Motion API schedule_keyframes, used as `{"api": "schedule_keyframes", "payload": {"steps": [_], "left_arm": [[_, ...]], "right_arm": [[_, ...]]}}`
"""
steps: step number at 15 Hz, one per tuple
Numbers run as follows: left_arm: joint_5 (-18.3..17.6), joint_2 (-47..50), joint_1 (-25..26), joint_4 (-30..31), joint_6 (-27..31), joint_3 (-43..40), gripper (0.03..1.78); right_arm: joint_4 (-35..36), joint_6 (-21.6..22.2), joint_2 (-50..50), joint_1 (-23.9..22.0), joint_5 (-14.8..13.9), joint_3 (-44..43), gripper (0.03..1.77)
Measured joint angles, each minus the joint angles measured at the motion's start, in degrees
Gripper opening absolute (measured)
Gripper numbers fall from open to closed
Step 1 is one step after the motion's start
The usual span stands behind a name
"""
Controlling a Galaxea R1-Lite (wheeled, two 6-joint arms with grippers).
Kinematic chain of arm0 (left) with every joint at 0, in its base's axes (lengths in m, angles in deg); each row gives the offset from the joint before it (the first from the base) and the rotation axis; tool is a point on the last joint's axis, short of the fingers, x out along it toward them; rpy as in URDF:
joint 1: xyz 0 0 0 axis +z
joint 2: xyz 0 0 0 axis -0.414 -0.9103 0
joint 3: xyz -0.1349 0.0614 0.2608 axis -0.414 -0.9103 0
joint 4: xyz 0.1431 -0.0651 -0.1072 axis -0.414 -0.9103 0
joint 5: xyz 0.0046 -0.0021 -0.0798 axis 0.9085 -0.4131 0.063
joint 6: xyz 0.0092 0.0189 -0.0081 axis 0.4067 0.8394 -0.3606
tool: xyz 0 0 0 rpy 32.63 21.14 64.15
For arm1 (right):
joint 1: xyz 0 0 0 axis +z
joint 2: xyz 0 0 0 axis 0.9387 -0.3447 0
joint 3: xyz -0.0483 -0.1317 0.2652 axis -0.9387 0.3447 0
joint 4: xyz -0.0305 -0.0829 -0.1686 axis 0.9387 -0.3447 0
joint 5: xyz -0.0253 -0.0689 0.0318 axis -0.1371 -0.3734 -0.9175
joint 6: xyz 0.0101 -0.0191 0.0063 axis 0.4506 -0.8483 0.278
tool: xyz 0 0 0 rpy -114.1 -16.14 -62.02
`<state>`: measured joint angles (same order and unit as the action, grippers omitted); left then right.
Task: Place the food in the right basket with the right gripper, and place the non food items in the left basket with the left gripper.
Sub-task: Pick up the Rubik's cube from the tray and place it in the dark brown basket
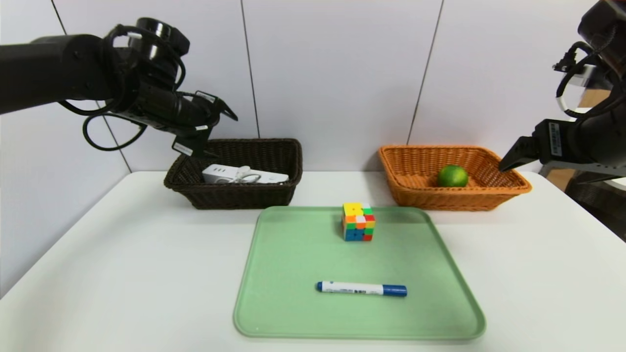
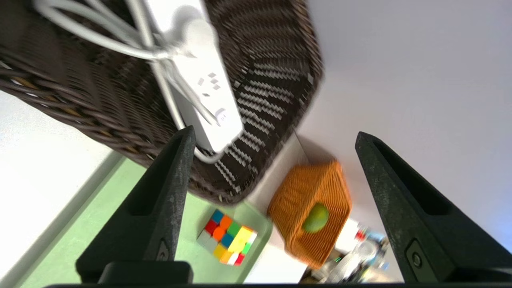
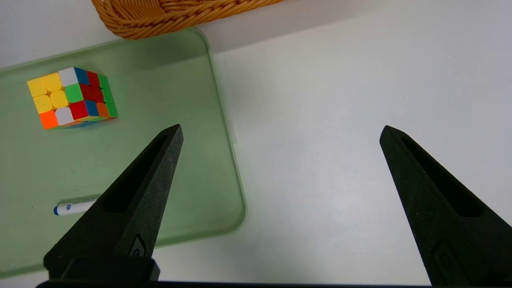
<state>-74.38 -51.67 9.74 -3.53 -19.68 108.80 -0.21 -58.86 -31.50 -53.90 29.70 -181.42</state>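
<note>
Left gripper [image 1: 226, 133], mine: released, above the dark basket [image 1: 234, 197]. Cube [image 1: 358, 222]: on the tray [image 1: 293, 313], rightward, lower and nearer my torso; compact, no long axis. I judge it next. Right gripper [image 1: 524, 159]: idle, beside the orange basket [image 1: 455, 200].

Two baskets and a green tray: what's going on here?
The left hand hangs open above the dark brown wicker basket, where a white power strip lies; it holds nothing. A lime sits in the orange-tan basket. The puzzle cube and blue-capped marker lie on the tray, not yet sorted. The right hand waits open and empty, off to the right.
</note>
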Motion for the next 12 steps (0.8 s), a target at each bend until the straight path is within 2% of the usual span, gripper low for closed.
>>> {"api": "schedule_keyframes", "payload": {"steps": [5,6,9,10,12], "left_arm": [[0.46,5.95,-8.96,-3.86,22.88,-0.18,1.56],[2.01,6.42,-11.02,-5.62,27.29,-0.22,1.57],[11.56,6.52,-16.51,-7.72,39.53,-0.46,1.62],[12.78,6.17,-18.01,-8.02,41.96,-0.5,1.63],[14.37,5.4,-21.36,-8.5,42.62,-0.52,1.64]], "right_arm": [[0.33,0.89,-0.69,0.11,0.09,-0.2,1.7],[0.33,1.35,-0.76,0.22,0.06,-0.2,1.7],[0.45,2.35,-0.83,0.24,0.3,-0.22,1.7],[0.77,2.54,-0.91,0.27,0.39,-0.27,1.7],[1.83,2.73,-1.17,0.38,0.41,-0.38,1.7]]}}
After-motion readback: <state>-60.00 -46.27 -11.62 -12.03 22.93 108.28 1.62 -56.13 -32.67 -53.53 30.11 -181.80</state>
